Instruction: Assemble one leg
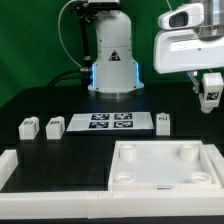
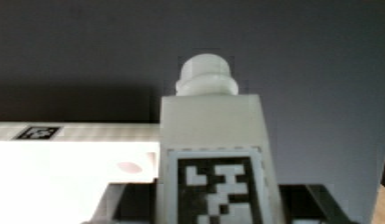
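My gripper (image 1: 210, 93) is up at the exterior view's right, above the table, shut on a leg (image 1: 211, 91), a small white blocky peg with a black-and-white tag. In the wrist view the held leg (image 2: 214, 140) fills the middle, its round stud end pointing away, with the tag on its face between the dark fingers (image 2: 127, 200). The large white square tray-like part (image 1: 165, 165) with round corner sockets lies at the front right, below and left of the held leg. Three more legs lie on the table: two at the left (image 1: 28, 127) (image 1: 55, 126) and one (image 1: 162, 121) by the marker board.
The marker board (image 1: 110, 122) lies flat in the middle, before the robot base (image 1: 113, 60). A white L-shaped rail (image 1: 40, 172) runs along the front left. The tray-like part's edge shows in the wrist view (image 2: 64, 150).
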You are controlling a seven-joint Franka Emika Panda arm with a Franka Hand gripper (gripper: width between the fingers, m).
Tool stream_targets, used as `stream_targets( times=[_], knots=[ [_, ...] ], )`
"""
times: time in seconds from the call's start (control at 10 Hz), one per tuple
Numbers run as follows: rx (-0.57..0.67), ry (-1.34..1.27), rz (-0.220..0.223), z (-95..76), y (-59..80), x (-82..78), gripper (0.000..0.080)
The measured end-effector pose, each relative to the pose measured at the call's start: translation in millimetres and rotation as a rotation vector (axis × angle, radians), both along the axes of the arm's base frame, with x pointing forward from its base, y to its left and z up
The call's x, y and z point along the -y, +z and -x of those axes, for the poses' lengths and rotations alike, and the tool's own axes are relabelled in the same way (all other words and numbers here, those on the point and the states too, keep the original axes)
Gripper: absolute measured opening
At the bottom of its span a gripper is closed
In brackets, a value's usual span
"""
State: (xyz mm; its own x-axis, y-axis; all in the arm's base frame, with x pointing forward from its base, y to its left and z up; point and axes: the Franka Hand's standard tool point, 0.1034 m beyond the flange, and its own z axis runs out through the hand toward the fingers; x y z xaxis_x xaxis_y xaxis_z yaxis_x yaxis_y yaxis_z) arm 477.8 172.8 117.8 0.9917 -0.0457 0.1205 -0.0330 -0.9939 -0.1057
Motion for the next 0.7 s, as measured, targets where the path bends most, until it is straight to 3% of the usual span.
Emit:
stream_targets(
  times=[0.2,0.4,0.5,0.7],
  knots=[
    [0.184,0.023,-0.047,-10.1,1.5,-9.8,0.0290],
    [0.322,0.085,-0.033,-35.6,17.1,12.5,0.0290],
    [0.384,0.101,-0.029,-36.0,20.7,20.1,0.0290],
    [0.392,0.136,-0.002,-37.7,22.9,30.8,0.0290]
  ],
)
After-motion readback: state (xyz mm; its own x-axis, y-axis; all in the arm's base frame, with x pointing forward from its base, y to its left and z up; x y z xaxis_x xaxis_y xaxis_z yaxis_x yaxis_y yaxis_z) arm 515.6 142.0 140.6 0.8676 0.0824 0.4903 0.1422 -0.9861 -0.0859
